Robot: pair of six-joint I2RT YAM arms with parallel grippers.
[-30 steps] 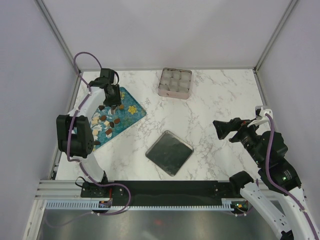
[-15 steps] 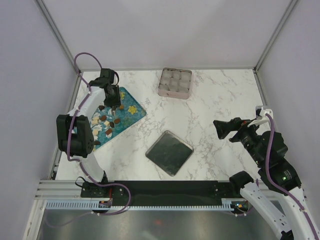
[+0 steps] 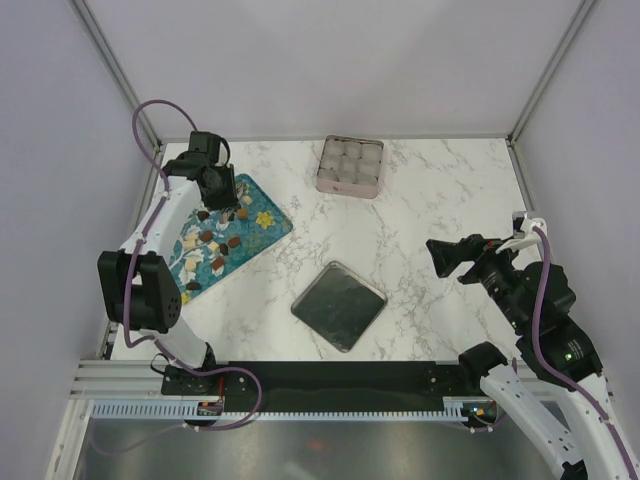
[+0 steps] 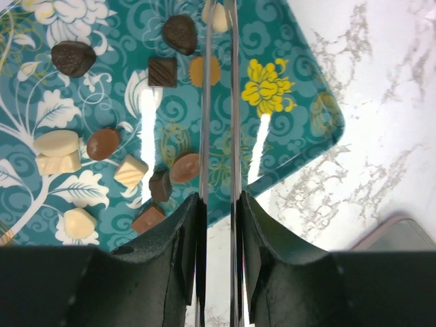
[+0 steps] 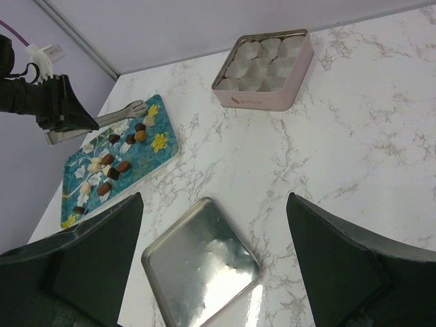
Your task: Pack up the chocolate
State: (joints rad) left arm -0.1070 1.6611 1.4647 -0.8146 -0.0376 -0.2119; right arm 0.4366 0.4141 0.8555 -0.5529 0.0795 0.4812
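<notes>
The chocolate (image 4: 180,33) lies as several dark, brown and whitish pieces (image 3: 208,238) on a teal flowered tray (image 4: 293,88). My left gripper (image 4: 219,204) is shut on a pair of metal tongs (image 4: 231,102), and it hangs over the tray's far end (image 3: 222,195). The tong blades stand close together. A whitish piece (image 4: 216,17) sits at their tips; whether it is pinched I cannot tell. The right gripper (image 5: 214,197) is wide open and holds nothing, raised at the right side of the table (image 3: 437,250). The pieces (image 5: 122,165) also show in the right wrist view.
A pink square tin (image 3: 350,165) with pale paper cups stands at the back centre (image 5: 266,65). Its metal lid (image 3: 339,305) lies flat in the middle of the marble table (image 5: 201,262). The tray (image 3: 262,235) sits at the left, near the frame post.
The left arm swung its elbow out to the left and the gripper shifted slightly back over the tray's far end. The tong blades have been squeezed closer. The right arm stayed put.
</notes>
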